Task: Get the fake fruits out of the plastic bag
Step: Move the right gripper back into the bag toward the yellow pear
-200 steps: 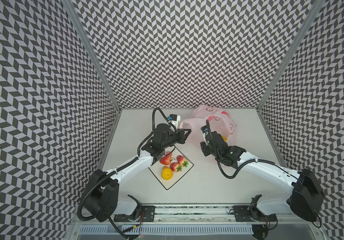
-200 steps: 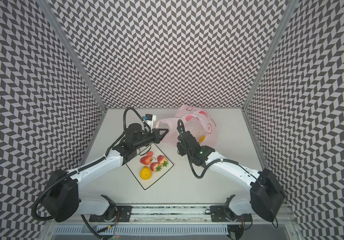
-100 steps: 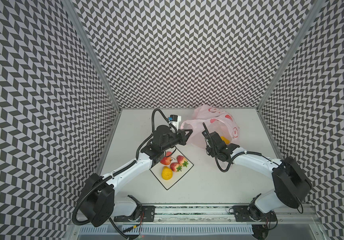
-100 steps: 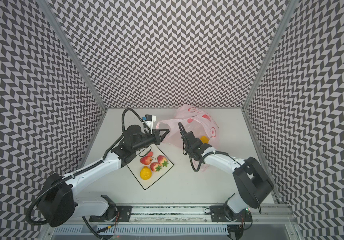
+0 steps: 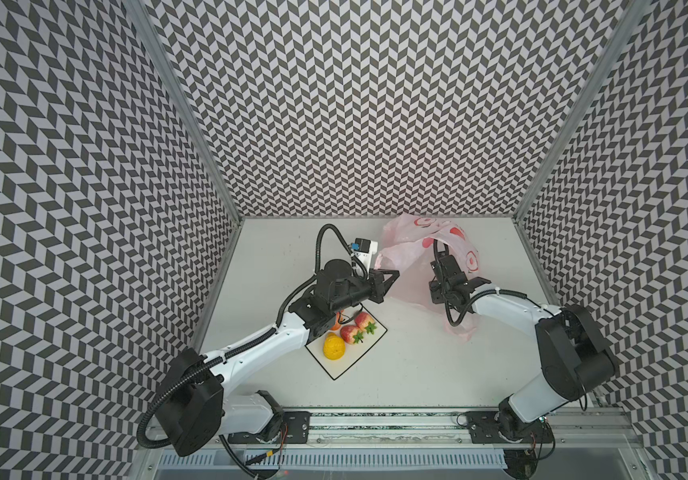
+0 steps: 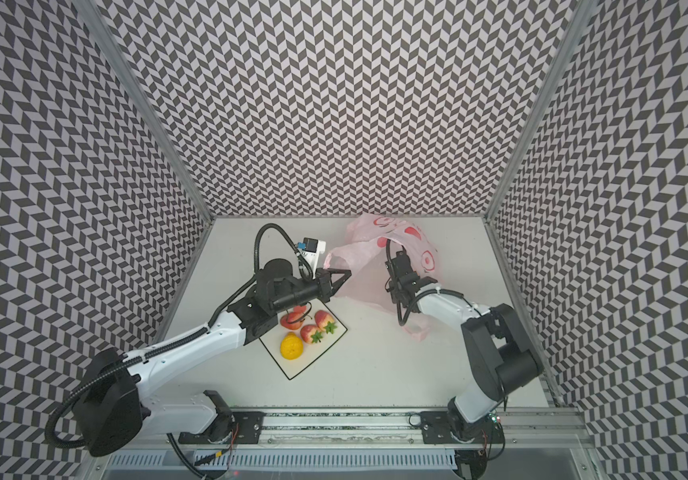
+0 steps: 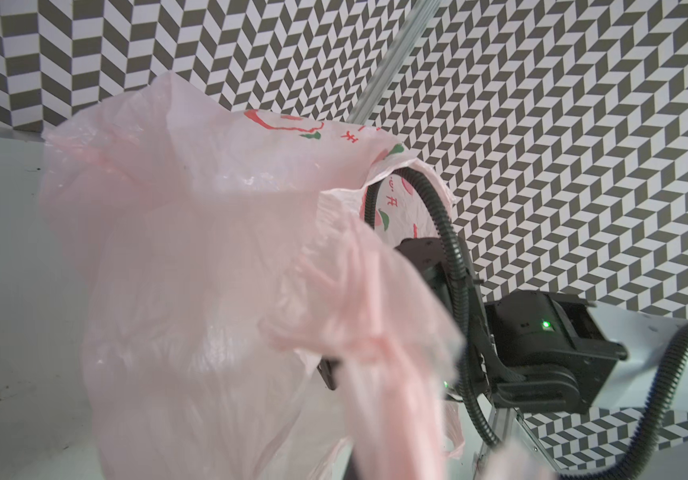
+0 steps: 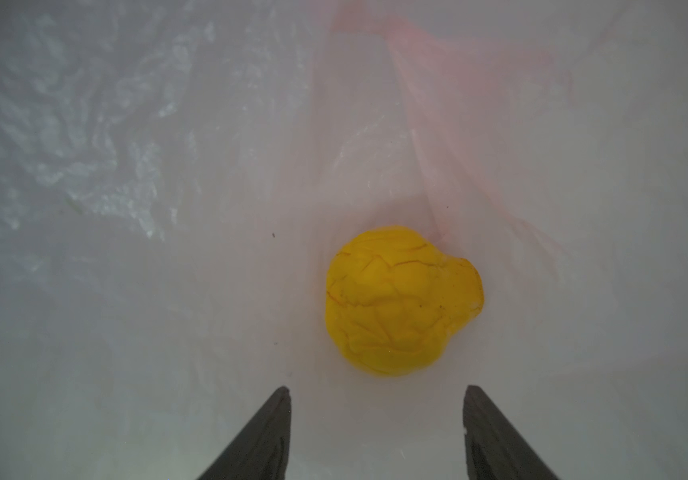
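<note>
The pale pink plastic bag (image 5: 409, 266) (image 6: 365, 270) lies at the back right of the table. My left gripper (image 5: 394, 274) (image 6: 348, 273) is shut on its bunched edge and holds the mouth up; in the left wrist view the bag (image 7: 192, 249) hides the jaws. My right gripper (image 8: 375, 392) is inside the bag, open. A ridged yellow fruit (image 8: 402, 301) lies on the bag's floor just ahead of its fingertips, untouched. On the white plate (image 5: 346, 365) (image 6: 300, 365) sit another yellow fruit (image 5: 334, 347) (image 6: 291, 346), two strawberries and some other red fruit.
The left forearm (image 5: 259, 345) crosses above the plate's back-left edge. The right arm's wrist (image 5: 446, 270) (image 7: 542, 332) sits in the bag's mouth, and its cable loops under the printed plastic. Patterned walls close the table on three sides, and a rail (image 5: 375, 419) runs along the front.
My right gripper has pushed deeper into the bag and opened its jaws wider. The yellow fruit that showed through the bag from above is now hidden. The left gripper has kept its hold.
</note>
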`<act>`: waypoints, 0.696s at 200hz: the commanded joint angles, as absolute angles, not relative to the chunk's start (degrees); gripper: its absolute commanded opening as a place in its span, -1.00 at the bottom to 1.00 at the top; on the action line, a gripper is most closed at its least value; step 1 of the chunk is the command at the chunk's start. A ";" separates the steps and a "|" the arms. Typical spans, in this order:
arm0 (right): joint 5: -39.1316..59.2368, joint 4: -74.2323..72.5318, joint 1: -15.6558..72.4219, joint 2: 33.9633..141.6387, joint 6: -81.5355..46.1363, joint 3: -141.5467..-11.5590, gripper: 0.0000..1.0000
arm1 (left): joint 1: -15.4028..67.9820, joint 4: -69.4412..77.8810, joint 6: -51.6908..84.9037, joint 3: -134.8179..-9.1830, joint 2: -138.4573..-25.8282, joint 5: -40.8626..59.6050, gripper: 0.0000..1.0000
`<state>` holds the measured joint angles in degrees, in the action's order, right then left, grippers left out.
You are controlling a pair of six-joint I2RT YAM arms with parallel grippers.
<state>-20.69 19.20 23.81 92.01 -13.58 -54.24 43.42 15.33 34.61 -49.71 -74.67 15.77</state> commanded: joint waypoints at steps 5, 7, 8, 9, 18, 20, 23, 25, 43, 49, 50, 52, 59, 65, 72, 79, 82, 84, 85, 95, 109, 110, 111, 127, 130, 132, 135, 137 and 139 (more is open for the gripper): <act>-17.26 15.09 21.71 92.65 -23.29 -55.81 0.44 | 45.52 15.29 34.85 -49.31 -74.04 14.55 -1.00; -17.13 14.87 21.53 92.64 -23.69 -55.81 0.45 | 45.74 15.25 34.88 -49.33 -74.08 14.51 -1.00; -17.09 14.82 21.45 92.64 -23.88 -55.81 0.45 | 45.81 15.23 34.89 -49.32 -74.13 14.55 -1.00; -17.07 14.75 21.36 92.64 -24.12 -55.81 0.45 | 45.85 15.22 34.85 -49.31 -74.15 14.53 -1.00; -16.85 14.35 20.48 92.86 -25.96 -55.97 0.49 | 46.65 15.12 34.74 -49.41 -74.38 14.42 -1.00; -16.80 14.24 20.19 92.93 -26.31 -56.05 0.51 | 46.91 15.12 34.72 -49.46 -74.43 14.41 -1.00; -16.71 14.16 19.86 92.95 -26.90 -56.08 0.52 | 47.15 15.05 34.70 -49.53 -74.46 14.48 -1.00; -16.72 14.11 19.64 93.00 -27.29 -56.14 0.53 | 47.30 15.03 34.67 -49.58 -74.51 14.43 -1.00; -16.62 13.73 17.61 93.16 -30.93 -56.39 0.59 | 48.88 14.64 34.48 -49.87 -74.86 14.28 -1.00; -16.40 13.56 16.89 93.20 -31.99 -56.41 0.61 | 49.35 14.68 34.50 -49.88 -75.00 14.18 -1.00; -16.33 13.51 16.79 93.23 -32.12 -56.42 0.61 | 49.42 14.63 34.47 -49.86 -75.03 14.17 -1.00; -16.19 13.46 16.50 93.18 -32.44 -56.42 0.62 | 49.62 14.67 34.50 -49.93 -74.99 14.15 -1.00; -15.47 13.13 15.69 93.19 -33.52 -56.42 0.64 | 50.08 14.68 34.53 -50.03 -75.18 14.22 -1.00; -14.99 12.85 14.96 93.29 -34.28 -56.42 0.65 | 50.41 14.55 34.39 -50.16 -75.37 14.18 -1.00; -14.39 12.65 14.25 93.34 -35.32 -56.38 0.66 | 50.84 14.50 34.31 -50.38 -75.49 14.23 -1.00; -13.70 12.22 13.66 93.59 -35.71 -56.40 0.67 | 51.18 14.42 34.27 -50.54 -75.64 14.36 -1.00; -13.39 12.03 13.36 93.78 -35.73 -56.44 0.67 | 51.30 14.37 34.20 -50.68 -75.67 14.40 -1.00; -13.19 11.93 13.25 93.84 -35.72 -56.47 0.67 | 51.45 14.34 34.17 -50.75 -75.72 14.34 -1.00; -13.06 11.85 13.17 93.90 -35.74 -56.49 0.67 | 51.48 14.33 34.14 -50.77 -75.74 14.38 -1.00; -12.25 11.58 12.68 94.41 -35.94 -56.92 0.69 | 51.82 14.32 34.06 -50.93 -75.75 14.52 -1.00; -11.86 11.36 12.40 95.38 -35.99 -57.62 0.71 | 52.09 14.29 34.06 -51.11 -75.67 14.63 -1.00; -11.86 11.35 12.35 95.46 -36.01 -57.68 0.72 | 52.11 14.26 34.08 -51.09 -75.63 14.66 -1.00; -11.86 11.30 12.33 95.50 -36.02 -57.71 0.72 | 52.16 14.25 34.05 -51.08 -75.61 14.67 -1.00; -10.52 10.90 12.13 96.87 -35.74 -58.55 0.74 | 52.29 14.31 33.92 -51.19 -75.75 14.85 -1.00; -10.28 10.90 12.13 97.18 -35.73 -58.72 0.74 | 52.36 14.30 33.91 -51.23 -75.71 14.92 -1.00; -10.04 10.92 12.13 97.35 -35.76 -58.82 0.75 | 52.36 14.32 33.88 -51.24 -75.75 14.87 -1.00; -9.84 10.90 12.13 97.58 -35.67 -59.01 0.75 | 52.38 14.33 33.89 -51.24 -75.78 14.93 -1.00; -9.60 10.83 12.13 97.80 -35.61 -59.05 0.75 | 52.40 14.33 33.85 -51.24 -75.85 14.94 -1.00; -9.41 10.82 12.13 97.97 -35.64 -59.13 0.75 | 52.39 14.33 33.84 -51.28 -75.89 15.01 -1.00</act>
